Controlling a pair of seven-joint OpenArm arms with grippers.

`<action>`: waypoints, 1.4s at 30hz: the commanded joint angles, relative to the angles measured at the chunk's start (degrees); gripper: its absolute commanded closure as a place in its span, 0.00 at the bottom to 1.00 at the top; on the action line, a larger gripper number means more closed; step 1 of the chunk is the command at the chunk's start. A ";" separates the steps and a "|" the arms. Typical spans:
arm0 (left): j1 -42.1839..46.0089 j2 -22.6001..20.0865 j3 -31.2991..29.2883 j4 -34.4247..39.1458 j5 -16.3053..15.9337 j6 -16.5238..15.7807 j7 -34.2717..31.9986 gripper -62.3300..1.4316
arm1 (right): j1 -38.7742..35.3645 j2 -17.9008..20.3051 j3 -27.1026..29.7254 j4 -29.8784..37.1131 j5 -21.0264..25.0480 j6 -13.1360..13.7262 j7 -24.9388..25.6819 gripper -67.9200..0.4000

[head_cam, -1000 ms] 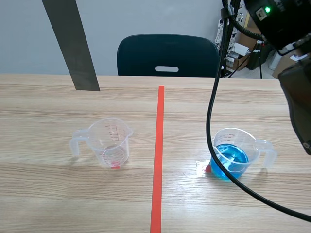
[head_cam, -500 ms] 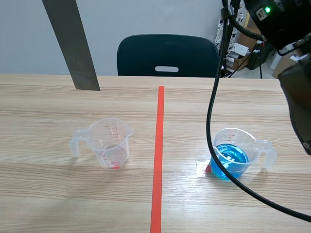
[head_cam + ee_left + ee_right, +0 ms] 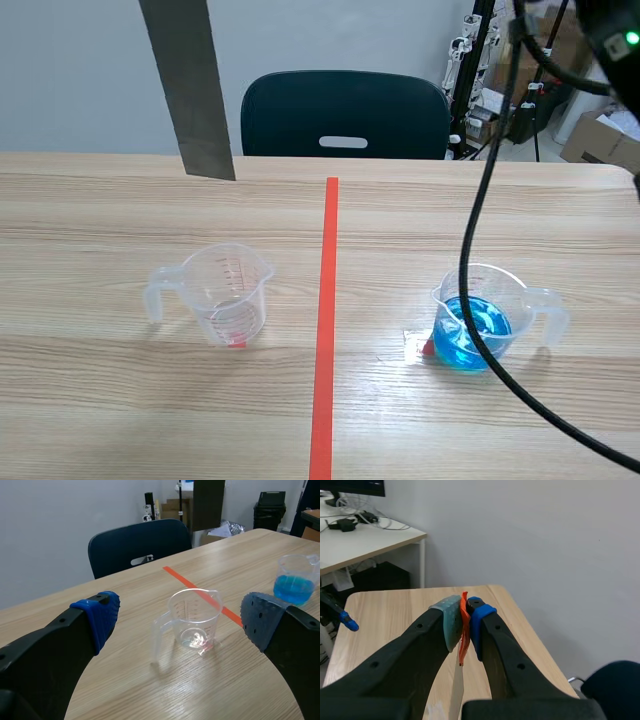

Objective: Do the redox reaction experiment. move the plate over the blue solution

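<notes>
A long grey metal plate point(image 3: 190, 85) hangs from above the picture's top, over the table's far left, well left of the clear cup of blue solution point(image 3: 480, 322). My right gripper point(image 3: 465, 614) is shut on the plate's taped upper end; the plate point(image 3: 457, 690) drops away edge-on below its fingers. My left gripper point(image 3: 181, 619) stands open low over the table, with an empty clear measuring cup point(image 3: 195, 617) ahead between its fingers. From there the blue cup point(image 3: 297, 580) sits far off to one side and the plate point(image 3: 207, 502) hangs beyond.
The empty measuring cup point(image 3: 225, 292) stands left of the red tape line point(image 3: 325, 320). A black cable point(image 3: 480, 260) from the raised right arm point(image 3: 605, 30) hangs across the blue cup. A dark chair point(image 3: 345, 115) stands behind the table's far edge.
The plate has shifted to the right, toward the table's middle. The right arm has shifted a little toward the picture's right; its cable swung right. Both cups stayed put.
</notes>
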 commanded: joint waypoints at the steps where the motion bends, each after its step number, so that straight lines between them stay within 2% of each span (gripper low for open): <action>1: -1.05 -0.74 1.42 0.76 -0.70 -0.26 -0.22 0.18 | -0.74 1.57 1.03 2.47 0.59 0.24 0.92 0.99; 6: -6.49 -1.70 6.84 0.76 -0.68 -1.20 3.32 0.18 | -5.33 5.53 3.54 6.78 0.61 0.66 1.16 0.99; 9: -10.12 -1.68 10.51 0.76 -0.70 -1.20 6.14 0.19 | -8.50 7.52 6.45 8.72 0.68 1.95 1.62 0.99; 15: -17.25 -1.66 17.99 0.76 -0.70 -1.22 10.69 0.40 | -15.17 11.58 14.19 13.20 0.83 5.11 3.45 0.99; 17: -19.80 -1.66 20.26 0.76 -0.70 -1.22 12.70 0.44 | -17.20 13.64 15.80 14.05 0.83 5.95 5.03 0.99; 19: -22.67 -1.66 22.49 0.76 -0.70 -1.25 15.69 0.50 | -18.97 16.50 16.61 14.38 0.83 6.05 7.45 0.99; 23: -28.59 -1.64 26.97 0.76 -0.70 -1.25 21.42 0.72 | -21.49 23.85 16.81 14.40 0.87 6.01 14.51 0.99; 28: -33.55 -1.27 30.91 0.76 -0.70 -1.27 22.64 0.88 | -23.08 33.79 16.81 14.40 1.81 5.97 24.37 0.99; 35: -38.05 -0.74 33.27 0.76 -0.70 -1.73 25.11 0.91 | -26.40 46.60 16.94 14.38 3.89 5.99 33.44 0.99; 42: -41.64 0.87 35.56 0.70 -0.68 -3.30 26.47 0.91 | -30.67 54.90 19.67 14.21 6.49 6.01 40.33 0.99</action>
